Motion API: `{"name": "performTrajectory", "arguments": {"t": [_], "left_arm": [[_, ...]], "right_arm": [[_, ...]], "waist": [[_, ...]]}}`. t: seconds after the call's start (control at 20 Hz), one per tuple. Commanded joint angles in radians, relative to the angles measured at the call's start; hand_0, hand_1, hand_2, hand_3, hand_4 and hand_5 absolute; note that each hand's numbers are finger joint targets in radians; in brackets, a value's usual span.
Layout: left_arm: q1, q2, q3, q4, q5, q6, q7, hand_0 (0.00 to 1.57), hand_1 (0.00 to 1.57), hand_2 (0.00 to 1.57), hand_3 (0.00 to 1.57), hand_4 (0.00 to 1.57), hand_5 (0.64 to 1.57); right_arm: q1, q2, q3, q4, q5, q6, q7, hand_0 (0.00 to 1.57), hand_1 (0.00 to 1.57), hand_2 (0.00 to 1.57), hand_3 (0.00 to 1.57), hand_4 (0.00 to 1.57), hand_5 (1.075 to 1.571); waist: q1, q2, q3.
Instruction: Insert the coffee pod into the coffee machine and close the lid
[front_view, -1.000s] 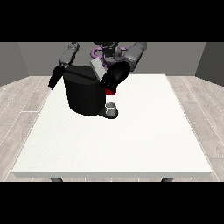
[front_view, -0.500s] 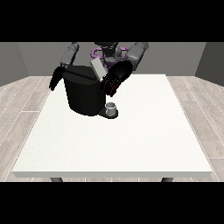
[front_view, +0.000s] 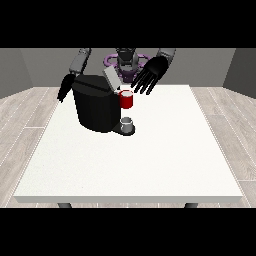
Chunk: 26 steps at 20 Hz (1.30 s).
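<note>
The black coffee machine (front_view: 96, 107) stands at the table's back left, its grey lid (front_view: 110, 79) tilted up. A red thing at the machine (front_view: 127, 100) sits at the machine's front right. Below it a small grey thing (front_view: 127, 123) rests on the machine's base; I cannot tell whether it is the pod. The hand at the view's right (front_view: 151, 74) hovers above and right of the red thing, fingers spread and holding nothing. Beside the machine's left edge hangs the hand at the view's left (front_view: 65, 88), fingers pointing down.
The white table (front_view: 150, 160) stretches towards the camera in front of the machine. The robot's body (front_view: 127, 61) stands behind the table's far edge.
The hand at the view's right has risen from the red thing, moved up and to the right, and spread its fingers. The red thing now shows fully.
</note>
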Motion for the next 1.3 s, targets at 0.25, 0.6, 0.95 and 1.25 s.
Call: {"name": "performTrajectory", "arguments": {"t": [0.25,0.6,0.95,1.25], "left_arm": [[0.190,-0.250,0.176,-0.036,0.272,-0.005,-0.036,0.00,0.00,0.00,0.00,0.20,1.571],[0.474,-0.418,0.316,-0.010,0.478,-0.026,-0.098,0.00,0.00,0.00,0.00,0.27,1.571],[0.696,-0.406,0.302,-0.012,0.485,-0.060,-0.089,0.00,0.00,0.00,0.00,0.44,1.571],[0.713,-0.431,0.315,-0.061,0.541,-0.073,-0.040,0.00,0.00,0.00,0.00,0.39,1.571]], "right_arm": [[0.117,-0.017,-0.049,0.079,-0.029,0.007,-0.002,0.00,0.00,0.00,0.00,0.00,1.571],[0.272,-0.015,-0.062,0.095,-0.022,-0.013,-0.026,0.00,0.00,0.00,0.00,0.00,1.571],[0.295,0.017,0.015,-0.039,-0.029,0.052,0.019,0.00,0.00,0.00,0.00,0.00,1.571],[0.216,0.010,0.047,-0.122,-0.093,0.168,0.046,0.00,0.00,0.00,0.00,0.00,1.571]], "waist": [[0.160,-0.219,-0.0038],[0.280,-0.409,-0.0026],[0.269,-0.565,-0.0020],[0.296,-0.583,-0.0013]]}}
